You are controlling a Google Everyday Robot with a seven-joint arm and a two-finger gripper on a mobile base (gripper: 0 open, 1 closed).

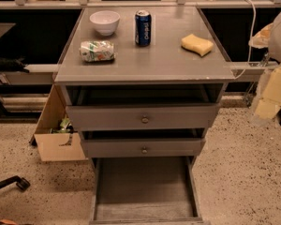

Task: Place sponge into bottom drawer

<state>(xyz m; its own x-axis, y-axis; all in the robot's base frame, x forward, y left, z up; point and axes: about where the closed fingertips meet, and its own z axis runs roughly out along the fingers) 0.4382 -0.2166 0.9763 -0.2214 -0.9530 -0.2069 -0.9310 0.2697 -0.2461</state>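
- The sponge, pale yellow, lies flat on the grey worktop at about 2 o'clock from its centre, near the right edge.
- The end effector hangs off the cabinet's right side, at 3 o'clock from the sponge and well apart from it; I cannot tell how far open it is, and nothing shows in its hold.
- The bottom drawer is pulled out at 6 o'clock, its grey floor showing.
- A blue can at 12 o'clock stands upright and reads "pepsi".
- A white bowl sits at 11 o'clock.
- A green-and-white can lies at 9 o'clock; its print is unreadable.
- Two knobbed drawers sit above the bottom one.
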